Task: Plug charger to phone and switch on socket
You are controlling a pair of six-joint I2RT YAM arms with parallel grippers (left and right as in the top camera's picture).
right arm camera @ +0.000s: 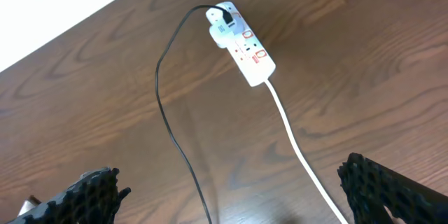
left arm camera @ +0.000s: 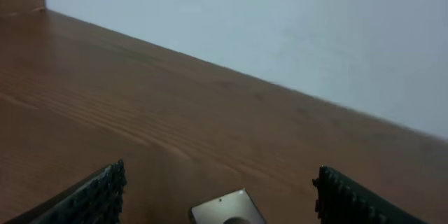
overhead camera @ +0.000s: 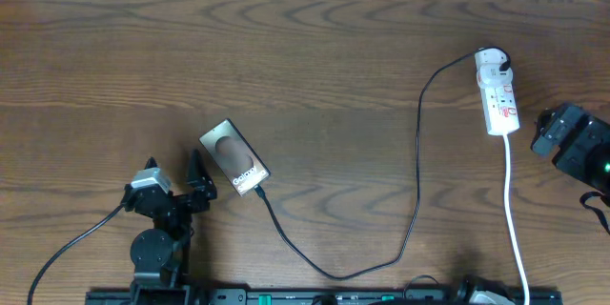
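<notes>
Left hand (left arm camera: 218,175) is open wide and holds nothing; one corner of the phone (overhead camera: 233,157) sits between its fingers (left arm camera: 91,196) at the bottom of the left wrist view. Right hand (right arm camera: 231,171) is also spread and empty, hanging near the socket (right arm camera: 245,45) but apart from it. Phone lies flat and diagonal on the tabletop (overhead camera: 286,57), just right of the left hand. It looks glossy, thin and probably slippery, so pinch across the long edges, not the screen. Charger (overhead camera: 417,167) is thin, limp cable and won't push; take it by the stiffer connector tip (overhead camera: 260,191), never mid-run. Socket looks light and will likely skid when a switch is pressed, so press straight down or brace it. Overhead alone gives the full cable run: from the socket's rounded end, looping down toward the near edge, then up to the phone's lettered end. The tip touches that end, but I can't tell if it's seated. Left wrist view misses that joint. Right wrist view gives the best look at the red marks (right arm camera: 253,45) and the white cord (right arm camera: 294,140) trailing off; switch position is not readable.
</notes>
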